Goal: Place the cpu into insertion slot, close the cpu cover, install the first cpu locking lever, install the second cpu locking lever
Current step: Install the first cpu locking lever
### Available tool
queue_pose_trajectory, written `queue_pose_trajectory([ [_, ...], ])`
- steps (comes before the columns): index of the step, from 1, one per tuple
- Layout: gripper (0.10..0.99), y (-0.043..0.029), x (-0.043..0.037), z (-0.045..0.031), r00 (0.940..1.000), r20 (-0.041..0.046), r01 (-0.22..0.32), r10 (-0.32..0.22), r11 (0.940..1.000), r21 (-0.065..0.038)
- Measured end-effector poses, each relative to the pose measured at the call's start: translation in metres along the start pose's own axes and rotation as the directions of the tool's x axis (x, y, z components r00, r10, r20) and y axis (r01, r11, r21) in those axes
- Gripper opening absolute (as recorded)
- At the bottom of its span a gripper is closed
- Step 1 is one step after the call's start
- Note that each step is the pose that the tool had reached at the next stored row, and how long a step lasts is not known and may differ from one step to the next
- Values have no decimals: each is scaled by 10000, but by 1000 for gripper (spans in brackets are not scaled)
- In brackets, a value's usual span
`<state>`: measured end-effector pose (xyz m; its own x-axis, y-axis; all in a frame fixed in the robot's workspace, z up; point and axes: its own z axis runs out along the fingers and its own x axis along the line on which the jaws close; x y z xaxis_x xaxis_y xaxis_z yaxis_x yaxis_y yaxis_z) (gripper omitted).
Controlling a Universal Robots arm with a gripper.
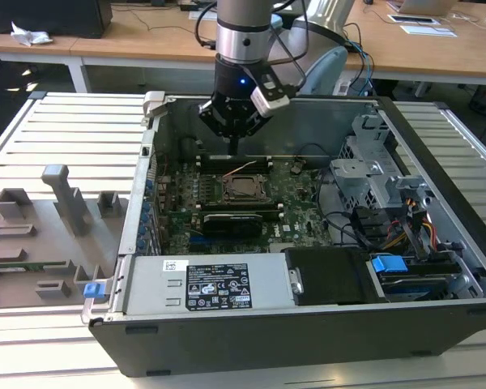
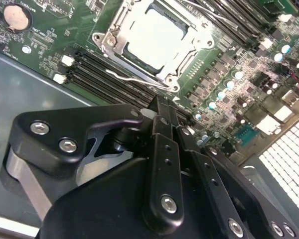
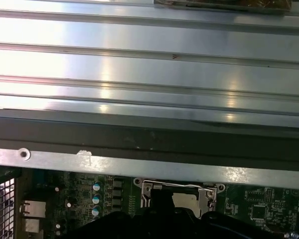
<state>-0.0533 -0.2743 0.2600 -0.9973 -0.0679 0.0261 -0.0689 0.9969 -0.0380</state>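
A: Office workshop, wooden desks behind, a slatted metal bench (image 1: 73,130) carrying an open desktop computer case (image 1: 308,324) on its side. Inside lies the green motherboard (image 1: 308,219).

B: And the arm?

A: The gripper (image 1: 233,148) hangs inside the case near its far wall, above the long black memory slots (image 2: 104,69), just behind the socket. In the second wrist view its fingers (image 2: 162,122) look pressed together with nothing between them.

B: Where's the cpu?

A: The cpu (image 2: 154,37) already sits in the insertion slot (image 1: 245,190) at the middle of the board, dull silver top showing. The cpu cover (image 2: 189,62) appears folded down around it, framing the chip through its window. A thin wire locking lever (image 2: 134,79) runs along the socket's edge nearest the gripper; whether it is latched, I cannot tell.

B: How would those parts handle?

A: The lever looks light, stiff and springy, probably slippery; best pushed at its bent end. The chip and contacts beneath are likely fragile.
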Motion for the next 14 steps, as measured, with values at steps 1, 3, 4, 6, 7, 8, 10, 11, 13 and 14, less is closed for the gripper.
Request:
queue_pose_trajectory([
  [1, 106, 0, -4, 7, 10000, -4, 0, 0, 10000, 1],
  [3, 106, 0, -6, 18, 10000, -7, -17, 17, 10000, 0],
  [4, 106, 0, -6, 22, 10000, -10, -74, 74, 10000, -1],
  [6, 106, 0, -7, 26, 9997, -17, -252, 252, 9997, -5],
  [7, 106, 0, -7, 29, 9994, -21, -354, 354, 9994, -9],
  [8, 106, 0, -7, 31, 9988, -27, -497, 497, 9988, -11],
  [10, 106, 0, -7, 31, 9984, -29, -564, 564, 9984, -13],
  [11, 106, 0, -7, 32, 9984, -29, -565, 565, 9984, -14],
  [13, 106, 0, -7, 31, 9984, -29, -565, 564, 9984, -14],
  [14, 106, 0, -8, 32, 9984, -28, -564, 564, 9984, -32],
])
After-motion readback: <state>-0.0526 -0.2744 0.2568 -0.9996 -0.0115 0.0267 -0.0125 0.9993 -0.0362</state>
